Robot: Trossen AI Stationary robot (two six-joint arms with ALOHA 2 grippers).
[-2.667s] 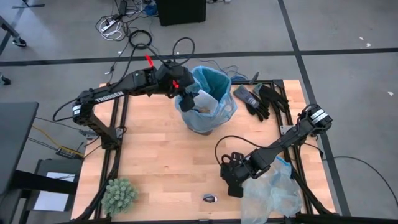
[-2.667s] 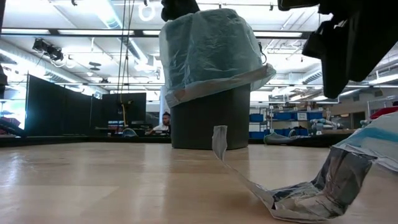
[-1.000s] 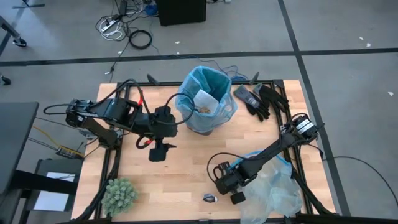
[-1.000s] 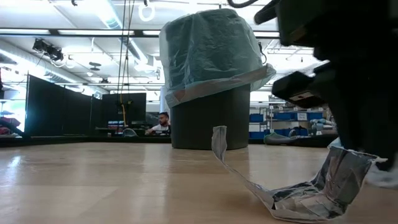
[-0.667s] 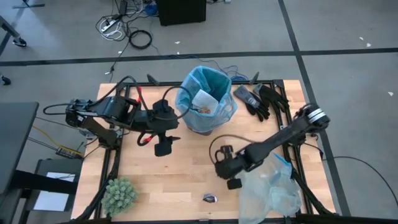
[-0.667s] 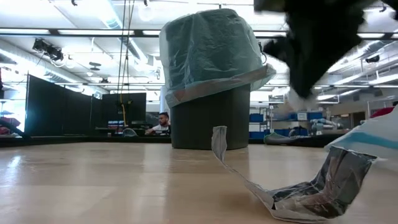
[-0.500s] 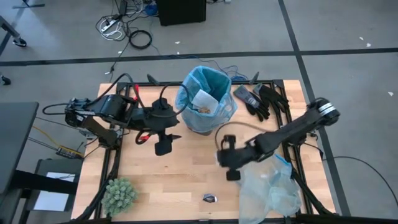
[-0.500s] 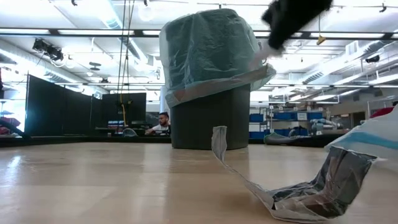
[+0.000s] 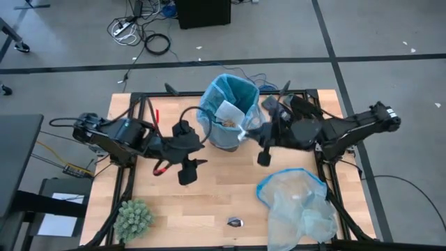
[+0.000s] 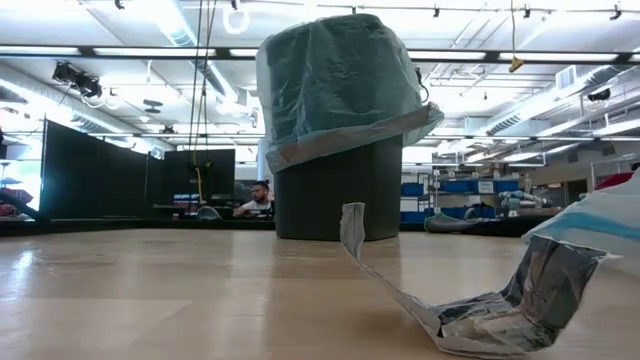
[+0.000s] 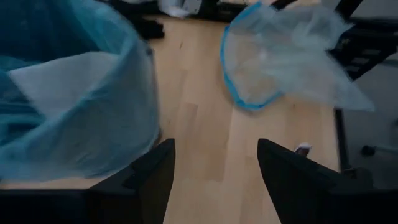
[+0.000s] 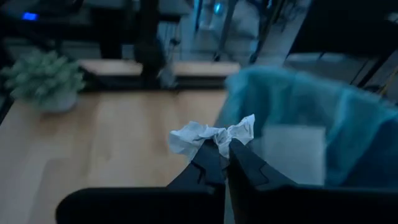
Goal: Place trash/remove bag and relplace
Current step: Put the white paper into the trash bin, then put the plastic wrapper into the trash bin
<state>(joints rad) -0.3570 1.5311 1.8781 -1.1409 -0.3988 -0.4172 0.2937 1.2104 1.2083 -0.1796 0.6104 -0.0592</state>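
High view had the bin (image 9: 230, 115), lined w/ sky-blue bag (image 9: 245, 92), at the table's (image 9: 209, 195) far-centre edge, brown and white trash (image 9: 228, 113) inside. Right gripper (image 9: 245, 134) was just beside the bin's near-right rim, fingers pinched tight on a crumpled white paper scrap (image 12: 211, 135); right wrist view showed that scrap w/ the blue bag right beyond it. Left gripper (image 9: 188, 171) was over bare wood near-left of the bin, apart from it, fingers (image 11: 152, 171) spread w/ nothing between them. Paler clear bag w/ blue rim (image 9: 296, 202) lay near-right; a small wrapper (image 9: 235, 222) sat by the near edge; green spiky ball (image 9: 133, 219) near-left corner; black gloves (image 9: 293, 108) far-right.
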